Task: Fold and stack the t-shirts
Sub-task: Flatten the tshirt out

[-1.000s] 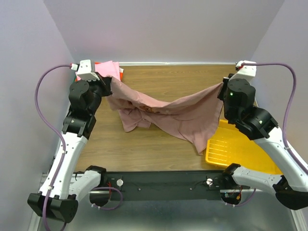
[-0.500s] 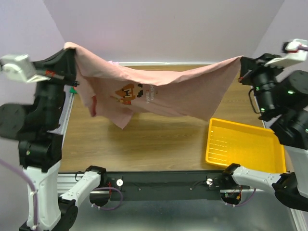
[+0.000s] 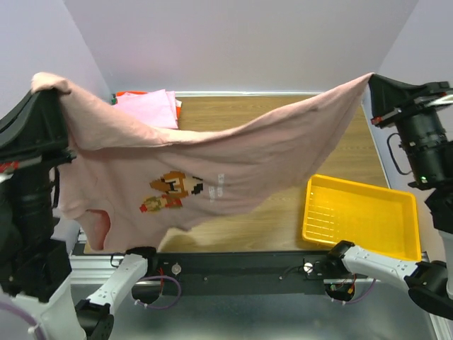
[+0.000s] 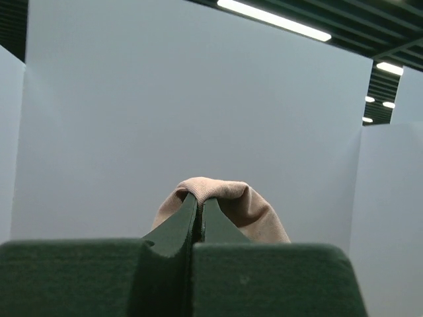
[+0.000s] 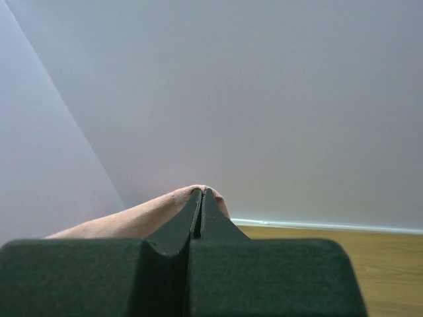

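Above the table [image 3: 283, 113], the mauve-pink t-shirt [image 3: 226, 152] now hangs stretched between both arms. It has been hoisted up from the crumpled sag of a second ago, so it looks ready to be laid flat for folding. The left gripper [image 4: 199, 201] is pressed tight on one corner and the right gripper [image 5: 201, 193] pinches the other. The soft, matte cloth droops in a curve, its pixel print [image 3: 173, 190] showing. The folded tees [image 3: 152, 106] wait back-left, with the gridded yellow tray [image 3: 368, 219] at right.
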`<state>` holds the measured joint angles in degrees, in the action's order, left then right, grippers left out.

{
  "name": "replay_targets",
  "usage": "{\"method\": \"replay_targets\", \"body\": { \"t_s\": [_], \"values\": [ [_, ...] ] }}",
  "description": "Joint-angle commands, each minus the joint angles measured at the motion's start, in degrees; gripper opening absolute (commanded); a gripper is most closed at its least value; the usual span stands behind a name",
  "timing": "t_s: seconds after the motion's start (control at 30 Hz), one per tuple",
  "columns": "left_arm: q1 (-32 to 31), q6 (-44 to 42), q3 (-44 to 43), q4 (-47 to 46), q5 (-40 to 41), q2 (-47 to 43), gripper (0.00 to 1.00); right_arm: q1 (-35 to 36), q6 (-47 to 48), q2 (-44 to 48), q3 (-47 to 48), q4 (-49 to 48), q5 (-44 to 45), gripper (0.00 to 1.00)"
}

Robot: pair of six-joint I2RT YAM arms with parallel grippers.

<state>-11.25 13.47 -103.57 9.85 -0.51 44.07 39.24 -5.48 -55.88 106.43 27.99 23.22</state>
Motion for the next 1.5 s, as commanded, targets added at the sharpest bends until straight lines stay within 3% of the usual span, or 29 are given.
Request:
{"method": "replay_targets", "body": {
  "t_s": [0.0,0.2,0.47,0.67,0.8,1.17,1.47],
  "values": [
    [0.4,1.2,3.5,-2.3,-5.8,7.4,0.00,-0.4,2.7,-4.0,-3.8,-3.8,6.6,0.00],
    [0.4,0.1,6.2,-4.2,-3.6,19.9,0.00,-0.4,10.0,-10.5,-11.4,-13.0,20.4,0.00],
    [0.5,-0.7,5.3,-5.8,-1.9,29.0,0.00,-5.5,10.0,-15.7,-12.6,-16.7,19.8,0.00],
    [0.5,0.1,6.0,-5.5,-2.4,24.7,0.00,-5.7,9.7,-12.9,-12.7,-16.7,16.2,0.01],
    [0.5,0.4,5.0,-4.0,-3.0,19.4,0.00,-5.7,6.2,-7.3,-12.7,-15.9,5.8,0.00],
    [0.5,-2.7,-9.4,1.2,-2.1,7.4,0.00,-5.8,4.0,-1.3,-3.0,-11.5,-3.4,0.00],
    [0.5,-3.4,-14.0,-1.4,-4.8,8.8,0.00,-5.7,4.9,-2.7,2.9,-11.1,-5.9,0.00]
  ]
}}
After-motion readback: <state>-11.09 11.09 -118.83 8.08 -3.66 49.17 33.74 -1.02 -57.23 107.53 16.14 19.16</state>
